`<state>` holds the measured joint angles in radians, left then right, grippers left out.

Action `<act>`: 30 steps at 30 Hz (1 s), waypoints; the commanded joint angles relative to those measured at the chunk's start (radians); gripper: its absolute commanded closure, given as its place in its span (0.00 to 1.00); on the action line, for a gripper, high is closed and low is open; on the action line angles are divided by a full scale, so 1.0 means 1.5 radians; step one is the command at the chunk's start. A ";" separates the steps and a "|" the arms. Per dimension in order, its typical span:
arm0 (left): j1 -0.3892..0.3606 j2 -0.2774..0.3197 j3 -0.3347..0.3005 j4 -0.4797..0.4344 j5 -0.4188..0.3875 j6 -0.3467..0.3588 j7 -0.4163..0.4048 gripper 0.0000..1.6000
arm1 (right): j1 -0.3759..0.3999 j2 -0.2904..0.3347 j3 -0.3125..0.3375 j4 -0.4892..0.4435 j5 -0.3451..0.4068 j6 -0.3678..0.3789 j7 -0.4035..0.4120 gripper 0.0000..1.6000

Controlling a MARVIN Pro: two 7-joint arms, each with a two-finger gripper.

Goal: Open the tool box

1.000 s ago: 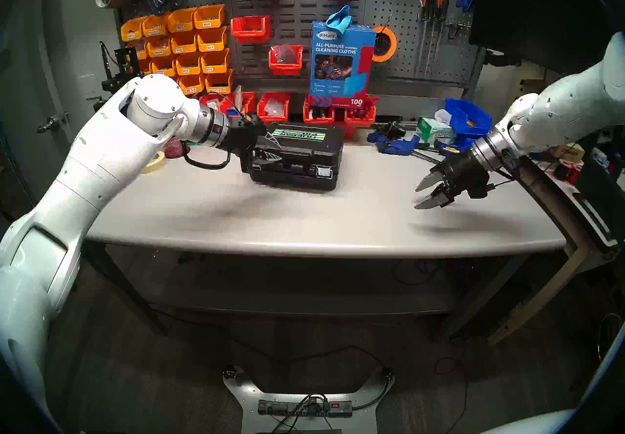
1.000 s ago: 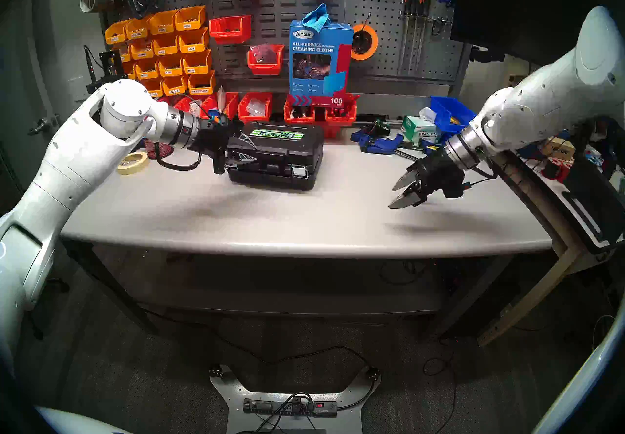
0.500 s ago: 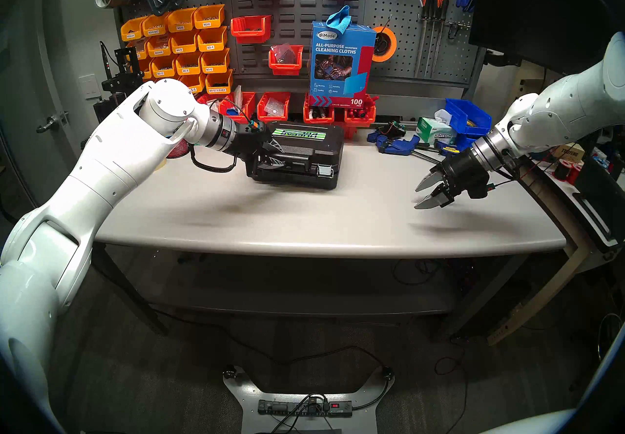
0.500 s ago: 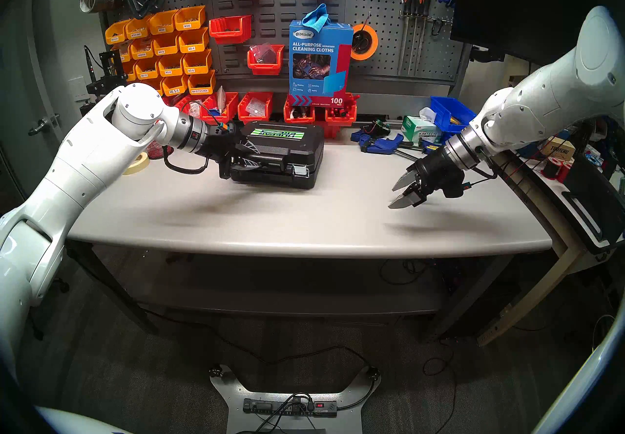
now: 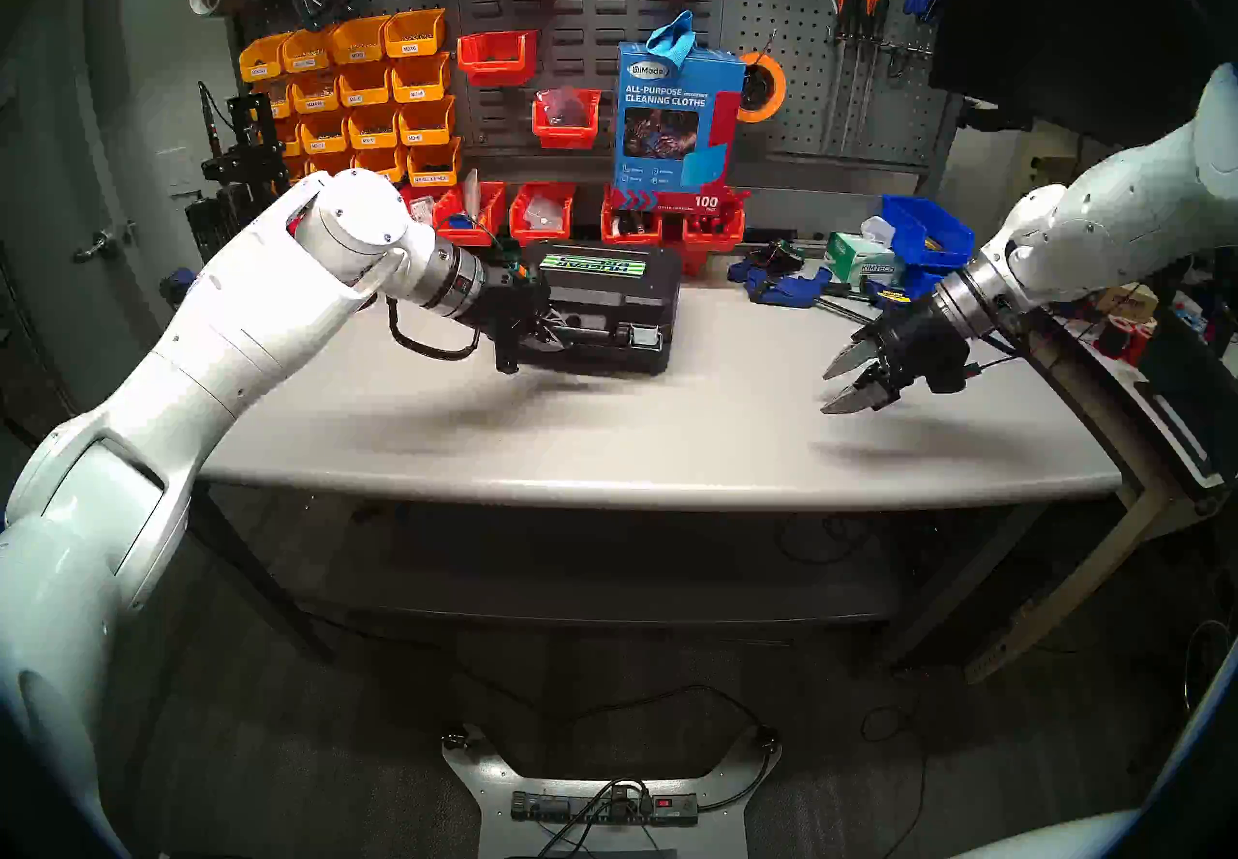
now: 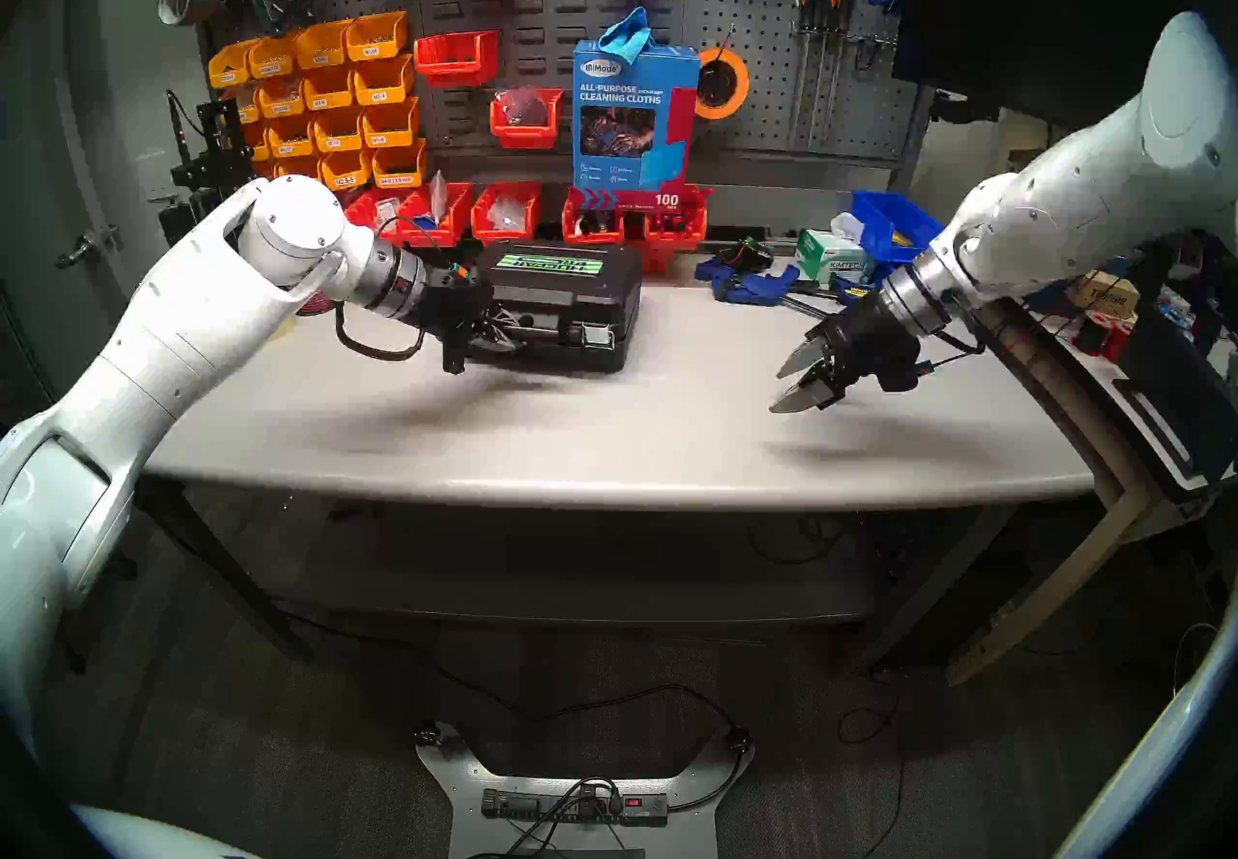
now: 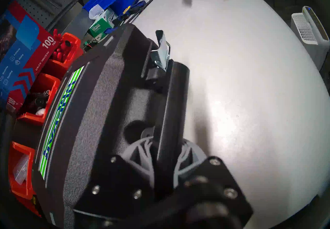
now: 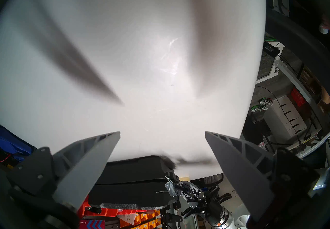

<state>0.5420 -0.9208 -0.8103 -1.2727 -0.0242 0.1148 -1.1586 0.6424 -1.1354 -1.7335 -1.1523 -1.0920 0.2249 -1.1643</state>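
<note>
Looking from the head, we see the tool box [image 5: 603,308] lying shut toward the table's [image 5: 603,436] back edge. At the left wrist, our left gripper [image 7: 166,153] pinches its handle [image 7: 171,109], one latch [image 7: 162,53] flipped up; the lid remains to lift. Our right gripper [image 8: 162,153] hangs spread, empty.

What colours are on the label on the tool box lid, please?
Green and white stripes with blue lettering on the label of the black tool box; clearest in the left wrist view.
</note>
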 commanded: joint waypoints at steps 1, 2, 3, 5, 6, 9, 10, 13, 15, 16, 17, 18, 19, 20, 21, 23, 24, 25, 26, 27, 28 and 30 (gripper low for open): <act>-0.002 -0.009 -0.015 0.001 -0.014 0.019 0.013 1.00 | 0.008 -0.001 -0.001 -0.001 -0.002 0.001 0.001 0.00; -0.004 -0.010 -0.019 -0.002 -0.018 0.025 0.012 1.00 | 0.008 -0.001 -0.001 -0.001 -0.002 0.001 0.001 0.00; -0.006 -0.011 -0.026 -0.006 -0.029 0.033 0.007 1.00 | 0.008 -0.001 -0.001 -0.001 -0.002 0.001 0.001 0.00; -0.014 -0.010 -0.036 -0.019 -0.042 0.046 -0.003 1.00 | 0.007 -0.001 -0.001 0.000 -0.001 0.001 0.001 0.00; -0.014 -0.010 -0.036 -0.019 -0.042 0.046 -0.003 1.00 | 0.007 -0.001 -0.001 0.000 -0.001 0.001 0.001 0.00; -0.027 -0.009 -0.056 -0.043 -0.067 0.058 -0.019 1.00 | 0.007 -0.001 -0.001 0.001 -0.001 0.001 0.000 0.00; -0.031 -0.009 -0.062 -0.049 -0.072 0.063 -0.022 1.00 | 0.006 -0.001 -0.001 0.001 -0.001 0.001 0.000 0.00; -0.042 -0.011 -0.073 -0.061 -0.079 0.074 -0.029 1.00 | 0.006 -0.001 -0.001 0.001 -0.001 0.001 0.000 0.00; -0.051 -0.013 -0.079 -0.067 -0.083 0.085 -0.033 1.00 | 0.006 -0.001 -0.001 0.002 -0.001 0.001 0.000 0.00; -0.051 -0.013 -0.079 -0.067 -0.083 0.085 -0.033 1.00 | 0.006 -0.001 -0.001 0.002 -0.001 0.001 0.000 0.00; -0.059 -0.016 -0.086 -0.071 -0.084 0.092 -0.035 1.00 | 0.006 -0.001 -0.001 0.002 -0.001 0.001 0.000 0.00; -0.064 -0.018 -0.090 -0.071 -0.086 0.099 -0.035 1.00 | 0.006 -0.001 -0.001 0.002 -0.001 0.000 0.000 0.00; -0.064 -0.018 -0.090 -0.071 -0.086 0.099 -0.035 1.00 | 0.006 -0.001 -0.001 0.002 -0.001 0.000 0.000 0.00; -0.075 -0.024 -0.099 -0.066 -0.087 0.110 -0.032 1.00 | 0.006 -0.001 -0.001 0.002 -0.001 0.000 0.000 0.00; -0.080 -0.027 -0.102 -0.060 -0.088 0.115 -0.031 1.00 | 0.006 -0.001 -0.001 0.002 -0.001 0.000 -0.001 0.00; -0.093 -0.036 -0.113 -0.044 -0.087 0.131 -0.024 1.00 | 0.006 -0.001 0.000 0.002 -0.001 0.000 -0.001 0.00; -0.102 -0.041 -0.118 -0.033 -0.089 0.139 -0.020 1.00 | 0.006 -0.001 0.000 0.002 -0.001 0.000 -0.001 0.00; -0.105 -0.045 -0.125 -0.025 -0.088 0.144 -0.018 1.00 | 0.006 -0.001 0.000 0.002 -0.001 0.000 -0.001 0.00; -0.117 -0.050 -0.127 -0.012 -0.089 0.153 -0.014 1.00 | 0.006 -0.001 0.000 0.002 -0.001 0.000 -0.001 0.00; -0.117 -0.050 -0.127 -0.012 -0.089 0.153 -0.014 1.00 | 0.006 -0.001 0.000 0.002 -0.001 0.000 -0.001 0.00; -0.122 -0.060 -0.144 0.005 -0.086 0.165 -0.006 1.00 | 0.006 -0.001 0.000 0.002 -0.001 0.000 -0.001 0.00; -0.136 -0.068 -0.151 0.022 -0.081 0.175 0.002 1.00 | 0.005 -0.001 0.000 0.002 -0.001 0.000 -0.001 0.00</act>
<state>0.4507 -0.9758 -0.9668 -1.3103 -0.1416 0.3262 -1.1978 0.6418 -1.1353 -1.7332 -1.1508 -1.0917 0.2248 -1.1650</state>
